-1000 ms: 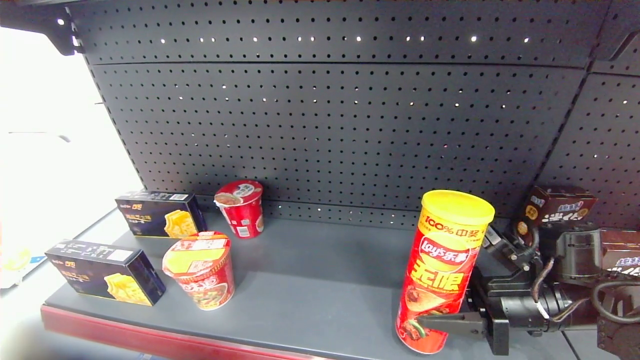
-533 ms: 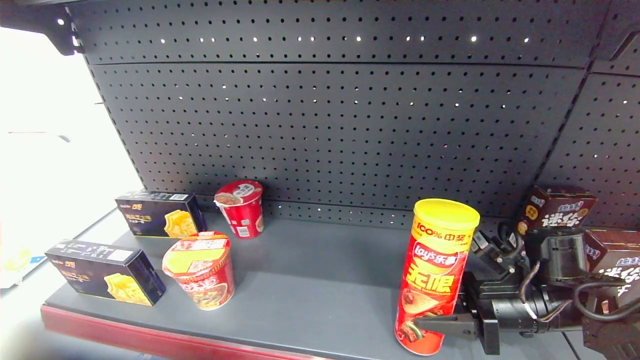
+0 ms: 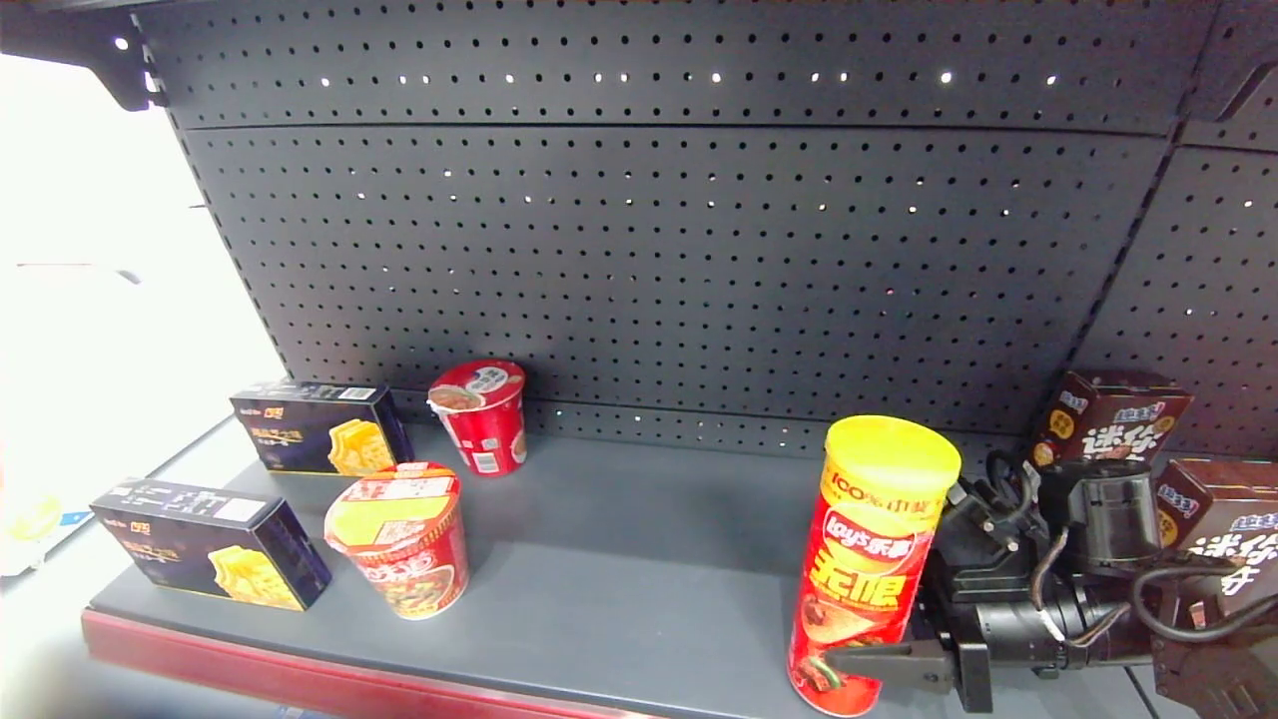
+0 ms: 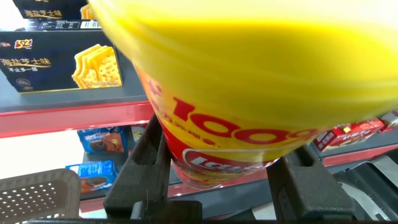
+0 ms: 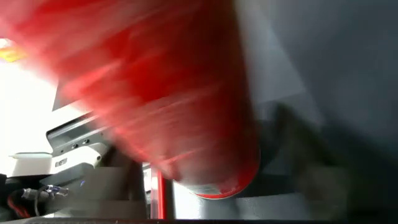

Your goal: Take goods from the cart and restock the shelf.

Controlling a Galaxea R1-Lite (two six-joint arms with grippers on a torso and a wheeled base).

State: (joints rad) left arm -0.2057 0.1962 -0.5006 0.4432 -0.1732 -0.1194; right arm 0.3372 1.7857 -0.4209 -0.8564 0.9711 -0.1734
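A red chips can [image 3: 869, 569] with a yellow lid stands on the grey shelf board [image 3: 639, 559] near its front right, tipped slightly with the lid leaning forward. My right gripper [image 3: 869, 654] is opening around the can low on its body, one finger [image 3: 889, 661] in front of it. In the right wrist view the same can [image 5: 155, 93] is a red blur over the grey board [image 5: 323, 62]. My left gripper [image 4: 217, 180] is shut on a second chips can [image 4: 249, 93], red with a yellow lid, below and in front of the shelf's red front edge [image 4: 62, 115].
Two cup noodles [image 3: 404, 539] [image 3: 484, 414] and two dark blue boxes [image 3: 215, 544] [image 3: 324, 424] occupy the shelf's left part. Brown boxes [image 3: 1108, 409] [image 3: 1223, 529] stand at the right behind my arm. A perforated basket [image 4: 37, 193] sits low in the left wrist view.
The right gripper has brought the chips can down and slightly left, and the can's top has tipped forward. Everything else on the shelf has stayed put.
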